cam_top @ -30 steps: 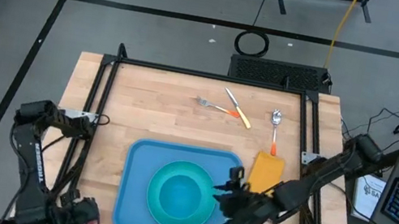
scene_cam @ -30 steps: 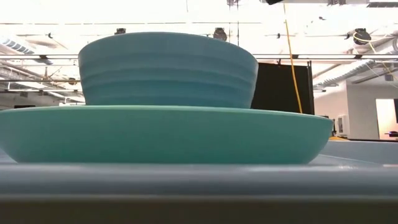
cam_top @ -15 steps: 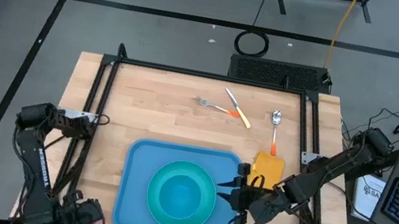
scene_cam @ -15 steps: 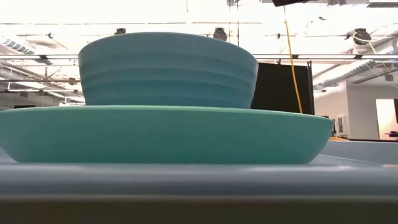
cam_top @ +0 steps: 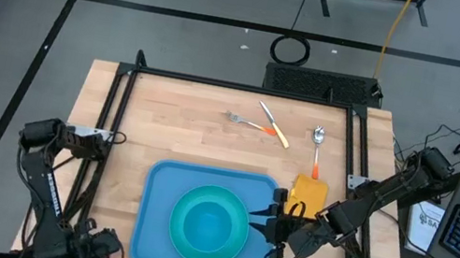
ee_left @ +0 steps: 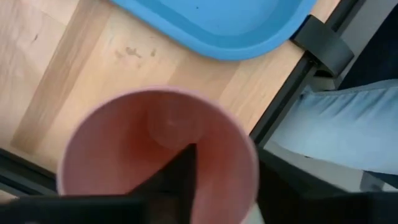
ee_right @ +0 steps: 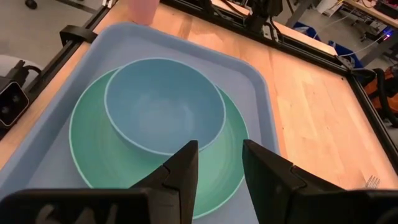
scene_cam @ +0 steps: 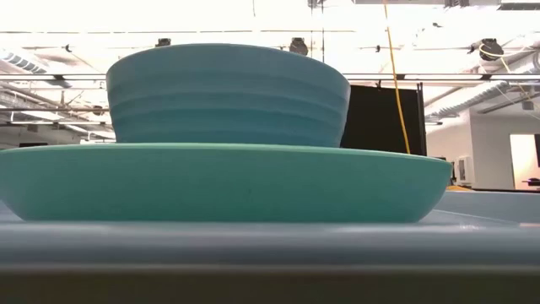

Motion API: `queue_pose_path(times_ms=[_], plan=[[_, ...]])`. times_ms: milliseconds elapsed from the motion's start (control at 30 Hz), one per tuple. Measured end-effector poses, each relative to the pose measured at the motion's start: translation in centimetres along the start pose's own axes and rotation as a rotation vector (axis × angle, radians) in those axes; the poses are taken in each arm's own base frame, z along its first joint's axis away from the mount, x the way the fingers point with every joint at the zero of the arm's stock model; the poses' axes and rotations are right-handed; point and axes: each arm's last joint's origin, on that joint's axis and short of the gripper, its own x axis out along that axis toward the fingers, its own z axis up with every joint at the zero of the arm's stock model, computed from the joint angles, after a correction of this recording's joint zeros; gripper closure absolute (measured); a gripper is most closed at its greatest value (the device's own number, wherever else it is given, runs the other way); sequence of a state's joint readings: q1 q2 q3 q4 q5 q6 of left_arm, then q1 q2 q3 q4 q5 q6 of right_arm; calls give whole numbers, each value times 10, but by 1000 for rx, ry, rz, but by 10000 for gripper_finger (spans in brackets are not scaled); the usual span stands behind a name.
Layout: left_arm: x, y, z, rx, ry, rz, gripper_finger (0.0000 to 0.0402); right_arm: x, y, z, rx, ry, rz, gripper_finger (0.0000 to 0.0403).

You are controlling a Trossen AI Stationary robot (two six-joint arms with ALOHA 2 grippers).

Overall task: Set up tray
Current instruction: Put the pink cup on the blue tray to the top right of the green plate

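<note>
The light-blue tray (cam_top: pixel 166 179) lies at the table's near middle. A turquoise plate (cam_top: pixel 181 244) rests in it, and a blue bowl (cam_top: pixel 209 225) sits on the plate; the low view shows the bowl (scene_cam: pixel 228 93) stacked on the plate (scene_cam: pixel 219 181). My right gripper (cam_top: pixel 274 226) hovers open over the tray's right rim, and its wrist view shows the open gripper (ee_right: pixel 217 163) facing the bowl (ee_right: pixel 163 106). My left gripper (cam_top: pixel 100 245) is off the tray's near-left corner, closing on a pink cup (ee_left: pixel 158 146). That cup (ee_right: pixel 144 9) also shows beyond the tray in the right wrist view. My left gripper straddles the pink cup's rim (ee_left: pixel 205 140), coming from above. One finger (ee_left: pixel 181 171) reaches down inside the cup against its wall. The outer finger shows outside the cup. The cup stands upright with its mouth up; whether its base is on the table cannot be seen.
A yellow-orange napkin (cam_top: pixel 306 198) lies just right of the tray. A spoon (cam_top: pixel 317 149), a knife (cam_top: pixel 274 125) and a fork (cam_top: pixel 244 121) lie toward the far edge. Black frame rails (cam_top: pixel 107 126) run along the table's sides. A person's leg in jeans (ee_left: pixel 348 124) is by the near edge.
My right gripper has pulled back from the plate's right rim toward the table's right and slightly far side, then held still over the tray's rim. The tray, plate and bowl have not moved.
</note>
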State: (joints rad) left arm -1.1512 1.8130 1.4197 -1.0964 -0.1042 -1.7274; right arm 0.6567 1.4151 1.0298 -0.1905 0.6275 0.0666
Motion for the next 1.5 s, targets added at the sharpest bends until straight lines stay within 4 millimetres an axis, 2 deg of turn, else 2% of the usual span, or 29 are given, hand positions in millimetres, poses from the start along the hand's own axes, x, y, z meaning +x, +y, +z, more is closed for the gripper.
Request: queue_pose_path(times_ms=[100,167,400,733,1033,1167,1500], plan=[[0,-1,3,36,16,2,368,0,0,0,0,0,0,289],[-1,0,6,57,20,3,386,0,0,0,0,0,0,289],[-10,-2,16,104,-14,4,396,0,0,0,27,2,0,289],[-48,0,36,176,-85,71,399,-6,9,-1,29,-4,25,289],[-75,-1,65,267,-148,94,399,-16,21,-3,3,-34,-18,289],[-87,-1,81,311,-181,95,400,-18,27,-15,26,-25,-51,289],[-112,5,128,441,-244,120,400,-11,40,-63,129,-71,-18,289]])
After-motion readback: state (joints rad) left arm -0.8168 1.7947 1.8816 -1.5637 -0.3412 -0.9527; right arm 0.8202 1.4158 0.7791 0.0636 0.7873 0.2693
